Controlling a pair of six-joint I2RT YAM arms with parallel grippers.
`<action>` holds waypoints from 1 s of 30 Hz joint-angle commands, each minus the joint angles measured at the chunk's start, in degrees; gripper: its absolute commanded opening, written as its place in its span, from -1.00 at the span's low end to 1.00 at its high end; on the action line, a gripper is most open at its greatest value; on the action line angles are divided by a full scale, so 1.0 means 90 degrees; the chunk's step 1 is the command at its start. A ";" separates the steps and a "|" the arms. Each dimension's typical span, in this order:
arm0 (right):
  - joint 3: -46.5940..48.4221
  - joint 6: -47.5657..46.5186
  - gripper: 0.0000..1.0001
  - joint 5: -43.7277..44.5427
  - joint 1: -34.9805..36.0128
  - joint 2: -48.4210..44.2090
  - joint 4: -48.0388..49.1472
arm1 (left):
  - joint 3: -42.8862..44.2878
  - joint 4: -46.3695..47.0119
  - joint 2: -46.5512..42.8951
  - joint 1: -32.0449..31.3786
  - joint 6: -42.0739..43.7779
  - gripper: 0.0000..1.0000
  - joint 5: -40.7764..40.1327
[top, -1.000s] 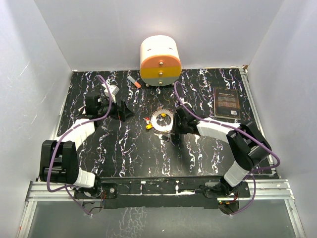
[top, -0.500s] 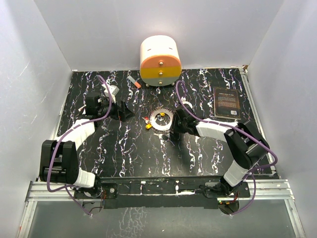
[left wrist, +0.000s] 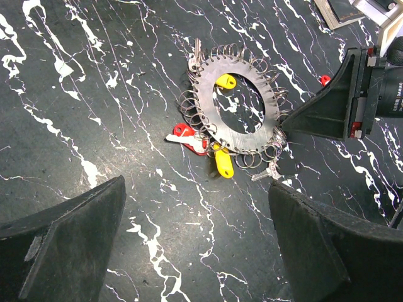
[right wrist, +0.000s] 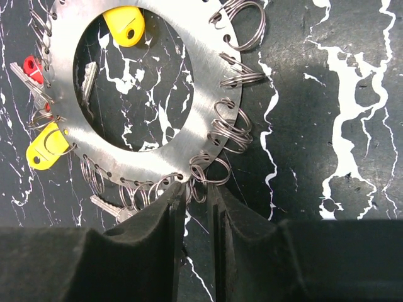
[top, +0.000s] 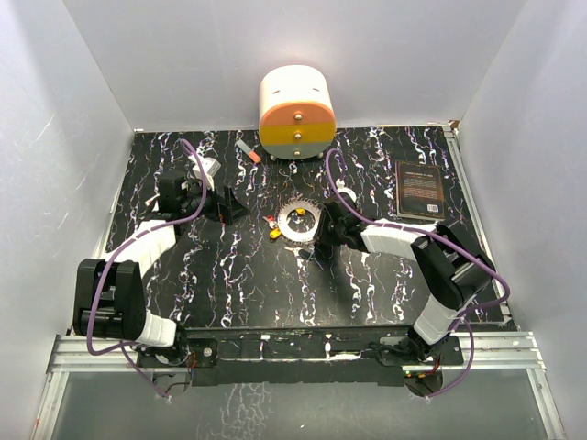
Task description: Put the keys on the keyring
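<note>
The keyring [top: 300, 218], a flat silver toothed ring hung with small wire loops, lies on the black marbled table. It also shows in the left wrist view [left wrist: 208, 94] and the right wrist view [right wrist: 126, 157]. A red key [left wrist: 182, 133] and a yellow key [left wrist: 223, 162] lie at its rim. Another yellow key [right wrist: 124, 25] lies in its hole. My right gripper [right wrist: 196, 189] is at the ring's near-right edge, jaws almost closed on a wire loop of the rim. My left gripper [left wrist: 195, 207] is open and empty, well left of the ring [top: 229, 206].
A cream-and-orange round drawer unit [top: 295, 112] stands at the back centre. An orange-tipped grey marker [top: 246, 151] lies to its left. A dark book [top: 422, 190] lies at the right. A silver key [left wrist: 267, 171] hangs from the ring's loops.
My right gripper has moved a little left against the ring's edge. The ring has shifted slightly toward the back. The left arm has not moved.
</note>
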 commanded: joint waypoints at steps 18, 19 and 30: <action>-0.0543 -0.2352 -0.84 -0.0360 0.0002 -0.1175 0.0934 | 0.1322 -0.1109 0.0154 -0.0406 0.0380 0.86 0.0427; -0.0564 -0.2660 -0.84 -0.0534 -0.0004 -0.1259 0.1001 | 0.1480 -0.1268 0.0196 -0.0494 0.0448 0.86 0.0453; -0.0639 -0.4161 -0.84 -0.2221 0.0002 -0.2384 0.1484 | 0.2822 -0.2504 0.0224 -0.0768 0.0640 0.86 0.0575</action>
